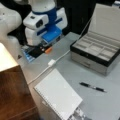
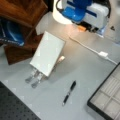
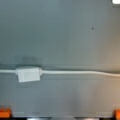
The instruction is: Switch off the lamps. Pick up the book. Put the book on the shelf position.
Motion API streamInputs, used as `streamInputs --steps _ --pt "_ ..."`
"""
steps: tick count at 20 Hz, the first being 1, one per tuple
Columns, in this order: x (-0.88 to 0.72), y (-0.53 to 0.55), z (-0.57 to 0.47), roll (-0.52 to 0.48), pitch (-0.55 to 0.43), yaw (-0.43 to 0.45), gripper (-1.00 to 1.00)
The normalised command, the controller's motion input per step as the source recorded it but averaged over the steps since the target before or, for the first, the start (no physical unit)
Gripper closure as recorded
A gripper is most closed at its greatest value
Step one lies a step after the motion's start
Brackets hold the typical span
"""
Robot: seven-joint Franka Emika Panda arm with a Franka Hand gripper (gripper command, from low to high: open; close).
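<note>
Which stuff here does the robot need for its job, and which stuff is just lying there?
For the job:
the book, leaning on a metal stand
the shelf position
the white cord with its switch
the tool

Just lying about:
the pen
the grey compartment box

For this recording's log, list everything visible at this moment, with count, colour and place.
book: one, white, spiral-bound, propped on a silver stand, a front view's bottom centre.
shelf position: one, reddish-brown wood, a front view's left.
pen: one, black, on the table beside the book.
compartment box: one, grey, lid open, a front view's right.
cable switch: one, white, on a white cable across the grey table.
pincer: one, orange tips, above the cable, holding nothing.
</note>
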Motion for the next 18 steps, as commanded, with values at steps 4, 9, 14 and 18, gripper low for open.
streamInputs --steps 4,9,14,18 --pt "-0.08 0.03 0.0 0.008 0.028 0.015 -1.0" --pt "-0.32 0.14 -0.02 0.026 0.01 0.002 -1.0" --pt "-0.47 0.21 -0.07 0.035 -0.043 0.027 -1.0" --pt "-0.51 0.31 -0.12 0.058 -0.11 0.02 -1.0"
